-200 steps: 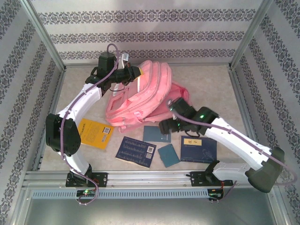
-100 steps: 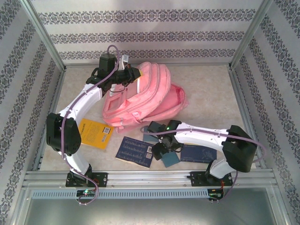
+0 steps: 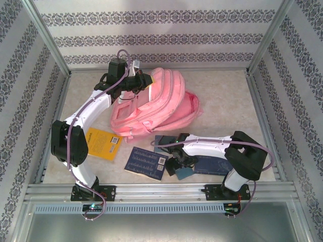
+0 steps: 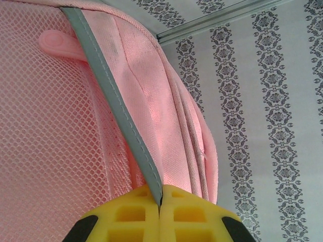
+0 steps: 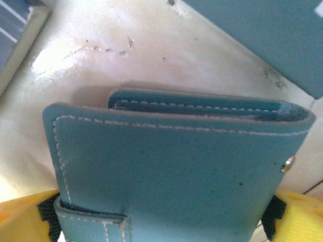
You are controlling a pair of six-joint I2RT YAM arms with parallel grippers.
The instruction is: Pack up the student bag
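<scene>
The student bag (image 3: 156, 101), a big pink backpack, lies at the middle back of the table. My left gripper (image 3: 145, 80) is at its upper left edge. In the left wrist view that gripper (image 4: 160, 201) is shut on a grey strip (image 4: 116, 101) sewn along the bag's pink fabric (image 4: 166, 111). My right gripper (image 3: 177, 166) is low over a teal wallet (image 3: 184, 173) near the front of the table. In the right wrist view the wallet (image 5: 171, 166) lies flat between the yellow fingers (image 5: 20, 222), which stand wide on either side; the right gripper (image 5: 161, 222) is open.
A yellow book (image 3: 102, 143), a dark blue book (image 3: 146, 162), a teal book (image 3: 164, 143) and a blue book (image 3: 214, 164) lie along the table's front. Patterned walls and metal frame posts close in the sides and back.
My right arm has swung from beside the bag down and forward to the teal wallet, jaws staying wide. The left gripper keeps its hold on the bag's strip.
</scene>
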